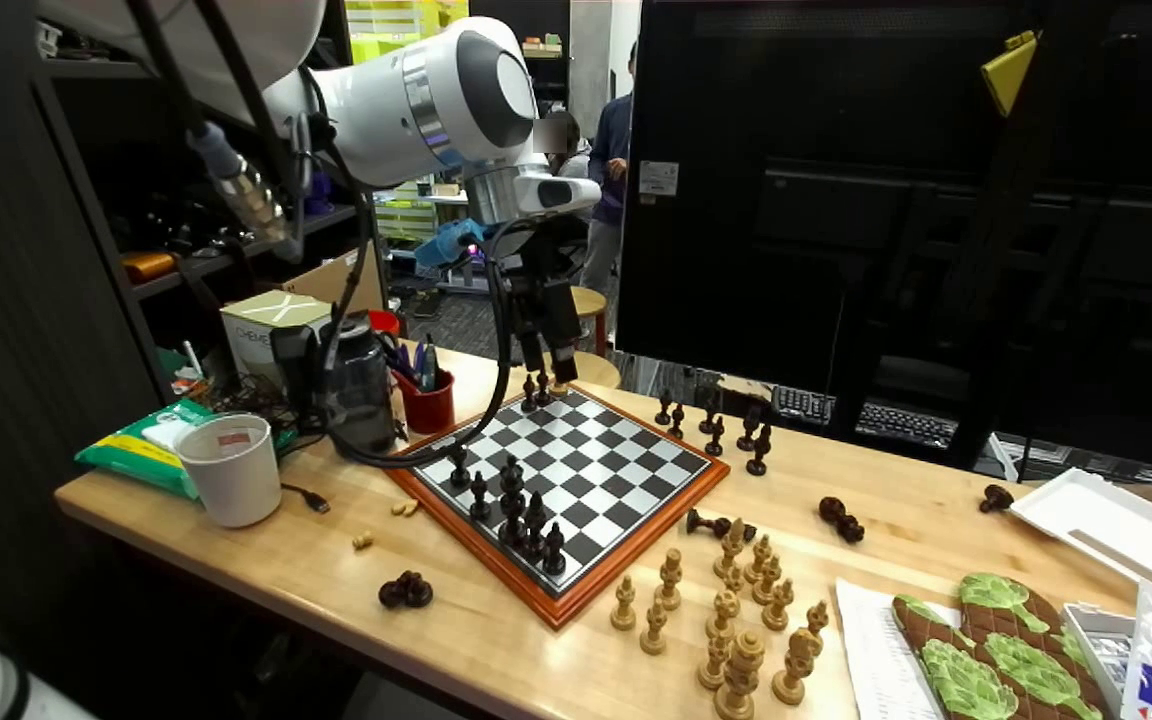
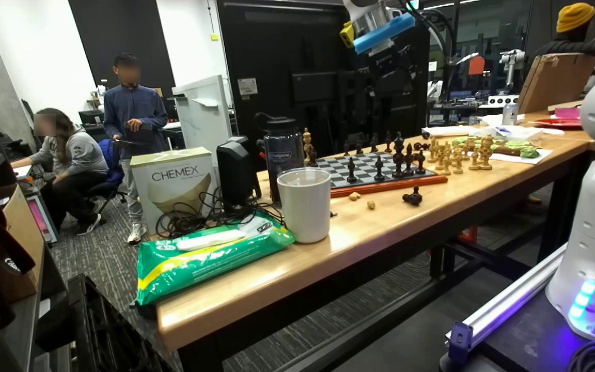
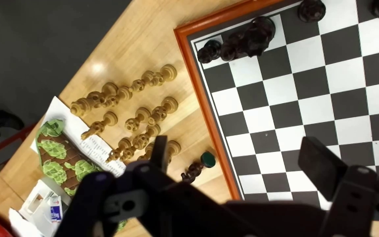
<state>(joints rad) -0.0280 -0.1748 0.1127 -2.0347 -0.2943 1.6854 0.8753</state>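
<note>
My gripper point(image 3: 240, 161) is open, with nothing between its fingers. It hangs above the chessboard point(image 3: 313, 79), which also shows in both exterior views point(image 1: 596, 462) point(image 2: 390, 185). In an exterior view, the gripper point(image 1: 549, 370) appears over the board's far corner, near a few pieces point(image 1: 542, 388); height is hard to judge. Several dark pieces point(image 1: 512, 490) stand along one board edge. Several light wooden pieces point(image 1: 670, 580) stand on the table beside the board, also in the wrist view point(image 3: 109, 93). A dark piece with a green base point(image 3: 194, 169) lies beside the rim.
More dark pieces point(image 1: 716, 432) stand beyond the board; others point(image 1: 406, 590) lie on the table. A white cup point(image 1: 231, 470), green wipes pack point(image 2: 215, 253), dark bottle point(image 2: 283, 150) and red pen cup point(image 1: 428, 405) stand left. An oven mitt point(image 1: 1001, 640) and white tray point(image 1: 1106, 525) lie right.
</note>
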